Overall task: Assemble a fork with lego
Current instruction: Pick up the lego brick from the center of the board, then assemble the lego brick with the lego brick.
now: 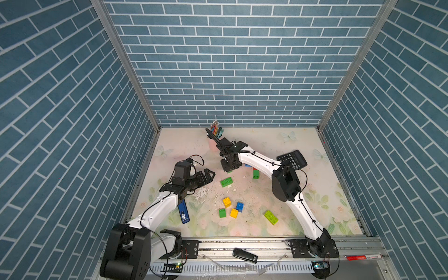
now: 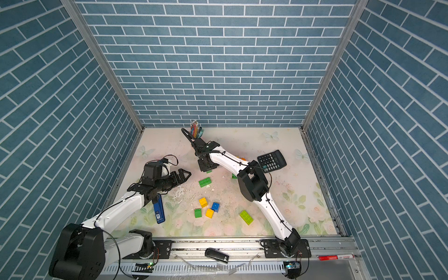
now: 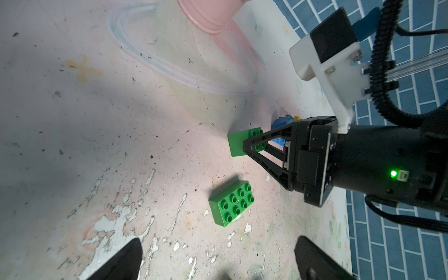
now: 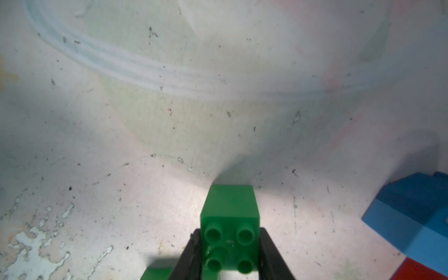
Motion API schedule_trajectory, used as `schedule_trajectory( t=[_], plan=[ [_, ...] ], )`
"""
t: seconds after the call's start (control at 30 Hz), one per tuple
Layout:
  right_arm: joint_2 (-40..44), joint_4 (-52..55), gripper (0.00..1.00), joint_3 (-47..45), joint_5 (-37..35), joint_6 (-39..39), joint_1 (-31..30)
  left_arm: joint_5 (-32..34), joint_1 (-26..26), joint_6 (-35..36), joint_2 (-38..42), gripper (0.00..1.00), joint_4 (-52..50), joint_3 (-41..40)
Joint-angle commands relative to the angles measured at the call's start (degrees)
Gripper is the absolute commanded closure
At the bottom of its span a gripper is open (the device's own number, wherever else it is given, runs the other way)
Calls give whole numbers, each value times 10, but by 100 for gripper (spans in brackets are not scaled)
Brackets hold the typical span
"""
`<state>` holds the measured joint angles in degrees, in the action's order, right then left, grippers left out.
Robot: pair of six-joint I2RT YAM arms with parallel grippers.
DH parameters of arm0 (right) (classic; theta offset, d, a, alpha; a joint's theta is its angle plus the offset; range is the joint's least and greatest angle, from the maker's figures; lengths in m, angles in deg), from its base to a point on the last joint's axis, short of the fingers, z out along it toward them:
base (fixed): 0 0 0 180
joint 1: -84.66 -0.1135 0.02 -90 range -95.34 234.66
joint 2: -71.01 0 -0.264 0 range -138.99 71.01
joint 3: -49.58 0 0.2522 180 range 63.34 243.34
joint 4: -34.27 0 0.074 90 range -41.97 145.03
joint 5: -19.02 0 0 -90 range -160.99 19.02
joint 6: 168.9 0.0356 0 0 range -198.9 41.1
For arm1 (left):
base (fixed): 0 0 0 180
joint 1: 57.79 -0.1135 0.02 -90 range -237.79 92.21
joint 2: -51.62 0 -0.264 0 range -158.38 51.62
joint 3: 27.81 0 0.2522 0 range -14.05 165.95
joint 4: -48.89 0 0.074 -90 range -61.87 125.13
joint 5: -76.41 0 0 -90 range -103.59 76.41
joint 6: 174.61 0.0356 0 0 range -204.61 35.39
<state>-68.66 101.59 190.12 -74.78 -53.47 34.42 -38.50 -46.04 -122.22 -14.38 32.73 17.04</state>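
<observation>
Right pincer clamps a green brick, mostly hidden from above; left pincer gapes wide.

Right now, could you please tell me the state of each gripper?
Left gripper: open, holding nothing.
Right gripper: closed on a small green brick.

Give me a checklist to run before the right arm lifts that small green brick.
1. Right gripper shut on the small green brick: ok.
2. Brick centred between the fingers: ok.
3. Left gripper open, empty, away from the right one: ok.
4. Oblong green brick lying apart from the held one: ok.
5. Blue brick beside it, not touching: ok.
6. Room between right arm and pencil cup: cannot tell.
</observation>
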Motion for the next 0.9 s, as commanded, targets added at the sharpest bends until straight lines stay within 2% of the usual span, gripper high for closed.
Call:
schedule_trajectory(
  t=[0.0, 0.13, 0.33, 0.5, 0.57, 0.7, 0.87],
  plan=[
    [-5, 21, 71, 14, -14, -11, -2, 7, -5, 19, 9, 1, -21, 6],
    [49, -20, 74, -40, -9, -27, -3, 23, -4, 37, 26, 1, -72, 22],
    [244, -149, 82, -264, 36, -75, -9, 32, 11, 25, 80, 1, -130, 5],
    [355, -127, 88, -377, 38, -16, -37, 85, 71, -12, 145, 1, -171, -34],
    [375, -111, 88, -396, 37, 19, -59, 98, 87, -27, 166, 1, -182, -49],
    [367, -72, 88, -390, 14, 61, -113, 112, 111, -48, 204, 11, -193, -76],
    [343, -74, 88, -388, -6, 97, -162, 128, 151, -67, 218, 12, -193, -101]
  ],
)
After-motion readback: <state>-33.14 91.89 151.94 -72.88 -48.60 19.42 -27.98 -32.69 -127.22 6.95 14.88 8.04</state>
